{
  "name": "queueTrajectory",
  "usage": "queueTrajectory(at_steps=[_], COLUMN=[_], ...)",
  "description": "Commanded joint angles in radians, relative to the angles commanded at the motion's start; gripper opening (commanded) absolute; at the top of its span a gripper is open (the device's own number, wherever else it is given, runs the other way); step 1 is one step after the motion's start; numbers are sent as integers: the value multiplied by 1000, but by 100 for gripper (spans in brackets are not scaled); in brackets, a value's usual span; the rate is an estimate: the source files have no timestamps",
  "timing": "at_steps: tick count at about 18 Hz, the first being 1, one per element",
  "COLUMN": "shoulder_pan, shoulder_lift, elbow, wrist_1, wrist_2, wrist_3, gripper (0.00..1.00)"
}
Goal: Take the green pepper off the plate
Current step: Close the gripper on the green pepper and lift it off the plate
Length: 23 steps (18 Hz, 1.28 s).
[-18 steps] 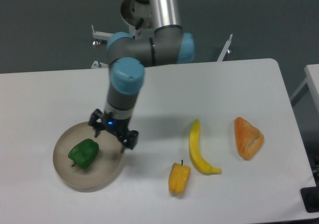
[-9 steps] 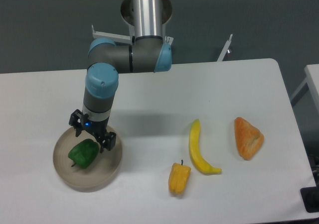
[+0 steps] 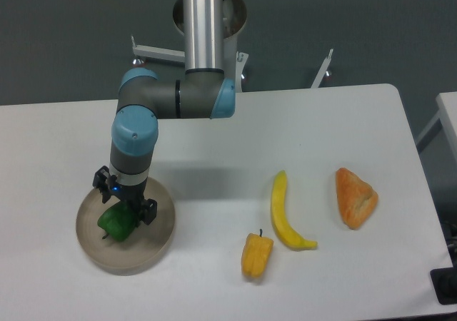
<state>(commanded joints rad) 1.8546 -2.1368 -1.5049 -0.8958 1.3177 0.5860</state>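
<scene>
The green pepper (image 3: 114, 225) lies in the left half of the beige plate (image 3: 153, 246) at the table's front left. My gripper (image 3: 123, 205) hangs at a slight tilt over the pepper, its open fingers standing either side of the pepper's top. The gripper body hides the pepper's upper part. I cannot see whether the fingers touch it.
A small yellow-orange pepper (image 3: 257, 255) lies right of the plate. A banana (image 3: 283, 212) lies beyond it, and an orange wedge-shaped piece (image 3: 355, 197) sits further right. The table's right edge (image 3: 414, 157) is near that piece.
My gripper has moved left from the plate's right rim to above the pepper and has come lower over it. The pepper and plate have not moved.
</scene>
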Motion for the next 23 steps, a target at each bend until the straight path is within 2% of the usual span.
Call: queueTrajectory(at_steps=[2,3,5,10,13,14,18,23], shoulder_pan=[0,0,0,0,8,29,155,279], shoulder_lift=[-6,-8,-9,-8,8,32,77,72], elbow=[6,8,8,14,35,51,74,176], wrist_1=[0,0,0,-2,-8,-20,-99,-221], wrist_2=[-2,-2,-2,-2,0,3,3,5], wrist_3=[2,5,6,8,30,66,191,348], gripper=[54,46,37,29,29,29,29,29])
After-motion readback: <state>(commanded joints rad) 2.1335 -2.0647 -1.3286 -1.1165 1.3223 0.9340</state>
